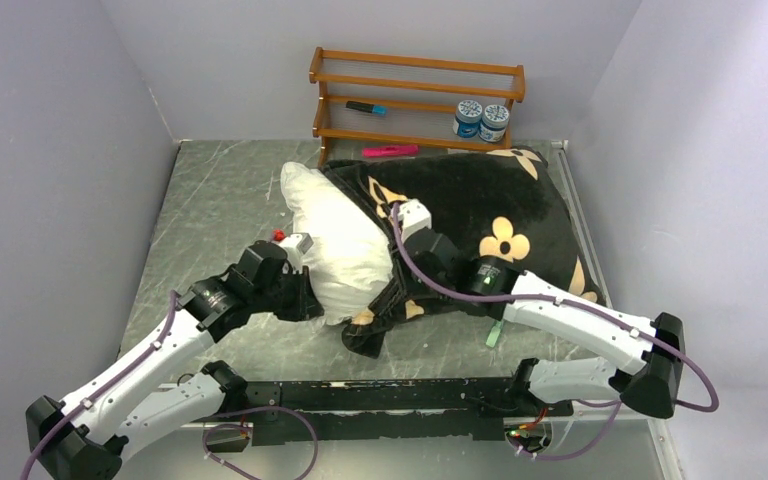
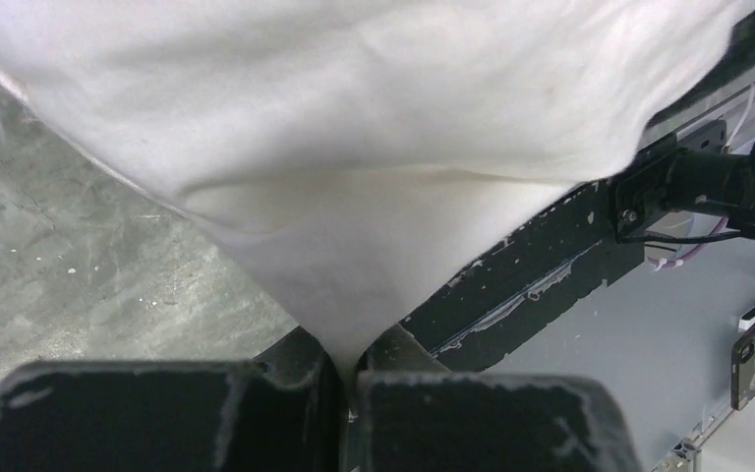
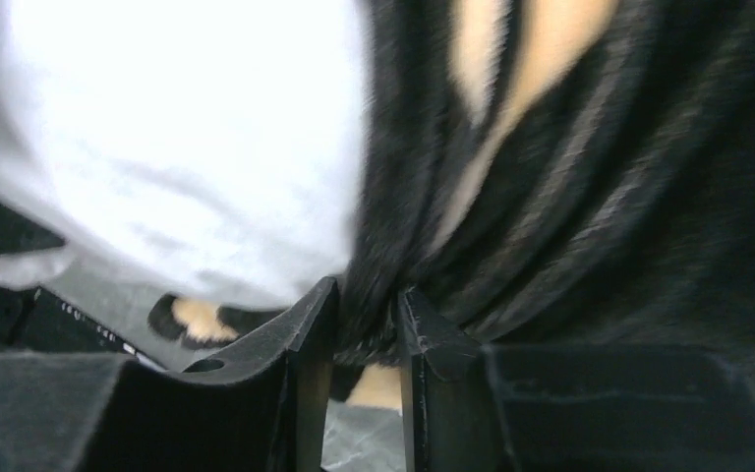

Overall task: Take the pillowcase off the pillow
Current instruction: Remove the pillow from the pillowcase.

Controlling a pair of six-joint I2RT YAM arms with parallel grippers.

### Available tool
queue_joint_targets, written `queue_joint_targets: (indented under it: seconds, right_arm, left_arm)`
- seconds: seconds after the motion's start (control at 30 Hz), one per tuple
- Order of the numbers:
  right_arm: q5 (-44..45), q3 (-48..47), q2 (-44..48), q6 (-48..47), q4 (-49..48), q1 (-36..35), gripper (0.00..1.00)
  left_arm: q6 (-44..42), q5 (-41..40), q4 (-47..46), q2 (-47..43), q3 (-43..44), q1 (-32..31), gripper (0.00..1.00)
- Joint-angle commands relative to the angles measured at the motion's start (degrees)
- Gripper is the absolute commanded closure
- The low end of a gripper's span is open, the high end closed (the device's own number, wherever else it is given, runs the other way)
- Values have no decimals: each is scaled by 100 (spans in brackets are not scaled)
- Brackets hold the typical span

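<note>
The pillowcase (image 1: 480,200) lies on the tabletop (image 1: 220,200) over the right half of the pillow (image 1: 335,245), so with your left fingers (image 2: 157,413) clamped on its bare white corner as anchor, and since I cannot tell whether the right fingers (image 3: 295,393) bite the black fold between them, secure that fold before pulling rightward.

My pillowcase (image 1: 480,200) is black plush strewn with cream-yellow four-petal flowers. The pillow (image 1: 335,235), at its nine o'clock, is plain white. The table (image 1: 210,200) is mottled grey with pale streaks. At twelve o'clock the rack (image 1: 415,95) is warm brown wood, carrying two white-and-blue jars (image 1: 482,120) and a blue-and-black pen (image 1: 366,107). At the rack's six o'clock is a bright pink object (image 1: 390,151). My arms (image 1: 150,360) are white with black joints and purple cables (image 1: 440,280). My left gripper (image 2: 349,379) and right gripper (image 3: 364,324) are matt black, scuffed whitish.
</note>
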State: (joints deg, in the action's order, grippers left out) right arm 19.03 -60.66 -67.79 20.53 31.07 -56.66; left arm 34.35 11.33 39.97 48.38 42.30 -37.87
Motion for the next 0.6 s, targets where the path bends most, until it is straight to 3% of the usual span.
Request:
queue_joint_targets:
  seconds: [0.0,0.13,0.33,0.57]
  right_arm:
    - [606,-247,100,751,556,-803,63]
    - [971,-82,288,1459,712,-1325,52]
    - [695,408,182,2070,139,-1955,35]
    - [752,771,-324,2572,-642,-2087,24]
  left_arm:
    - [138,-186,-33,-80,466,-19,95]
    - [256,-222,-68,-129,557,-19,95]
    - [392,-362,-94,-246,659,-19,95]
    - [490,-425,-113,-235,835,-19,95]
